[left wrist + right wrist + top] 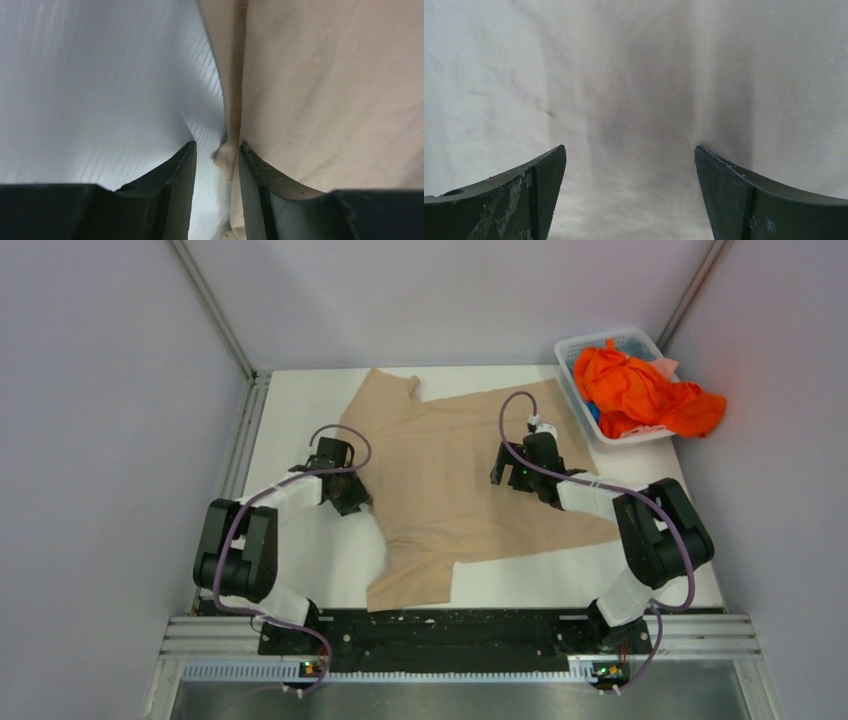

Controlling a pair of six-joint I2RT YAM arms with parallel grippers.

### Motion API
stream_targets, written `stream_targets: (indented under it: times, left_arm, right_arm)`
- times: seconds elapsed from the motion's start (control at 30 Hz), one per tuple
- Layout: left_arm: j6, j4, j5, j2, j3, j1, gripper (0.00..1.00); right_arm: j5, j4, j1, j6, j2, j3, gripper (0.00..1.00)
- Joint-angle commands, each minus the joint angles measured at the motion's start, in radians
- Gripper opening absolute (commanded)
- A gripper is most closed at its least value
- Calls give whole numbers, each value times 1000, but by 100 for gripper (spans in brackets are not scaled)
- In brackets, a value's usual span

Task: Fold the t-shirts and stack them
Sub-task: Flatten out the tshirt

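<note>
Light is soft and even from above, without glare. A dim shadow falls on the shirt (644, 125) between the right jaws; close to both jaws, focus goes soft.

Bare table (295, 410) strip L of shirt (450, 470) runs far to near. It's a free lane, but the left arm (285, 495) lies across its middle. Near edge has an open patch betw shirt hem and right arm (650, 525). Thin bare strip at far edge, R of collar. Basket (572, 352) w/ orange clothes (640, 390) blocks far-R corner, pile spilling over its R rim. Walls (100, 440) close in L, R and back. Left gripper (217, 155): narrow gap, shirt edge bunched in it, sliver free. Right gripper (630, 160): jaws wide, only flat cloth betw them.
</note>
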Motion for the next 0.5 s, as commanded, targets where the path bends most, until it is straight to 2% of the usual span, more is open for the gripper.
stream_targets:
  times: [0.0,0.23,0.3,0.4,0.47]
  left_arm:
    - [26,14,28,59,18,-22,41]
    - [30,26,58,110,48,-66,38]
    - [27,18,57,119,62,-81,35]
    - [16,27,49,118,74,-98,21]
    - [6,29,50,117,84,-100,1]
  right_arm:
    - [32,-101,-14,-6,-6,-29,99]
    - [33,-101,-15,-7,0,-29,99]
    - [31,-103,-15,-7,-1,-29,99]
    - [28,-101,-15,-7,-2,-28,99]
    - [26,-101,-15,-8,-1,-29,99]
